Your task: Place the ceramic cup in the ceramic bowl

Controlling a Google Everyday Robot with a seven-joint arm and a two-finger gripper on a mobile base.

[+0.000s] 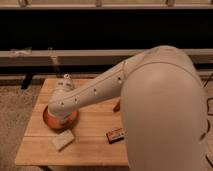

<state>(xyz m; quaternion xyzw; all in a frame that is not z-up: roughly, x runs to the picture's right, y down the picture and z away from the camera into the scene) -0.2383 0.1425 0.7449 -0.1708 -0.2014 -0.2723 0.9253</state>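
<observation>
Orange-red ceramic bowl (50, 121) directly beneath the hidden gripper (60, 107).

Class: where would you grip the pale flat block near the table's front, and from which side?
Probably pinch the pale flat rectangular block by its two long edges from straight above: it lies flat on the wooden table, the bowl right behind it. The gripper is hidden under the arm's end, over the orange-red bowl.

Wooden table (95, 150) w/ pale block (63, 140), small dark box (115, 135), clear shaker (65, 82) at back.
</observation>
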